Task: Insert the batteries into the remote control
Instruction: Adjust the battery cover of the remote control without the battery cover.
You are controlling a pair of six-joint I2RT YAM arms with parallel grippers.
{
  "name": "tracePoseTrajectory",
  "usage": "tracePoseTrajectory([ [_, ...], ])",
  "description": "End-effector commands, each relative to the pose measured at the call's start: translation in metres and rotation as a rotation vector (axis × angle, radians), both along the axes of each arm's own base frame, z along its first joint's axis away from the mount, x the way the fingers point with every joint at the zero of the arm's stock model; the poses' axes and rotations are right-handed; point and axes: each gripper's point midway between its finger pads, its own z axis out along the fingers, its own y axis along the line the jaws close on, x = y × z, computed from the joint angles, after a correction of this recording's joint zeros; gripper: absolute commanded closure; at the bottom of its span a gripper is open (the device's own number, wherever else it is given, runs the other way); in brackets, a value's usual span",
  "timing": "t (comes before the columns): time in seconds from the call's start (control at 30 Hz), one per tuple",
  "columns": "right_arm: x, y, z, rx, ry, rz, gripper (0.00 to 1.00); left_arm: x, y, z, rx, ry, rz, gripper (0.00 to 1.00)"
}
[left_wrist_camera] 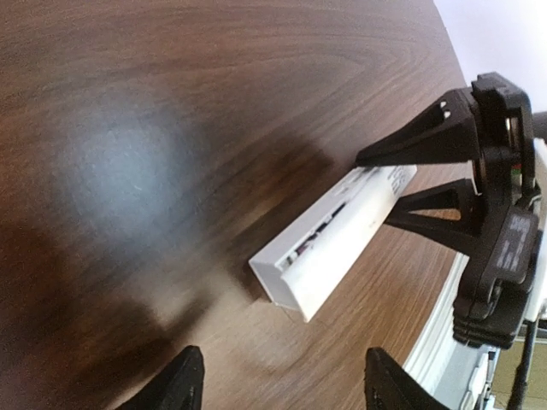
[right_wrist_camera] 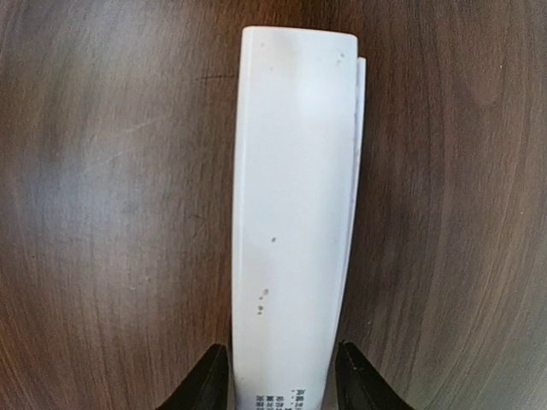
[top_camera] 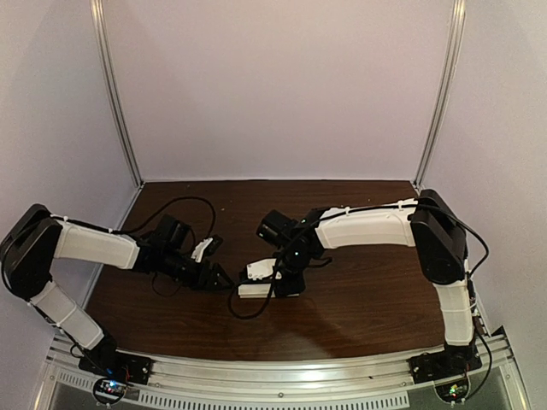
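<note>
The remote control (top_camera: 255, 290) is a slim white bar lying on the dark wood table between the two arms. My right gripper (top_camera: 286, 278) straddles its right end with a finger against each long side. In the right wrist view the remote (right_wrist_camera: 291, 213) runs straight away from the gripper (right_wrist_camera: 282, 380). A thinner white strip (right_wrist_camera: 359, 128) peeks out along its right edge. My left gripper (left_wrist_camera: 282, 384) is open and empty, just short of the remote's near end (left_wrist_camera: 342, 231). Dark bits (left_wrist_camera: 320, 226) show in a slot along the remote's top. No loose batteries are in view.
The table's front edge with its white metal rail (left_wrist_camera: 444, 342) runs close to the right of the remote in the left wrist view. My right arm's black cable (top_camera: 244, 309) hangs in a loop in front of the remote. Pale walls and metal posts (top_camera: 120, 102) enclose the back and sides.
</note>
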Motion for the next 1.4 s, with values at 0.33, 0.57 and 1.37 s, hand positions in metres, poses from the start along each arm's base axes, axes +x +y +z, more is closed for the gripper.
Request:
tracePoseTrajectory([
  [0.33,0.003,0.002,-0.006,-0.02,-0.001,-0.017,0.62,-0.002,-0.023,0.001,0.029,-0.193,-0.086,0.29],
  [0.57,0.004,0.001,-0.006,-0.022,0.0,-0.021,0.64,-0.01,-0.03,-0.01,0.08,-0.217,-0.131,0.28],
  [1.37,0.005,-0.001,-0.008,-0.029,-0.001,-0.019,0.65,-0.006,-0.032,-0.036,0.216,-0.279,-0.2,0.3],
])
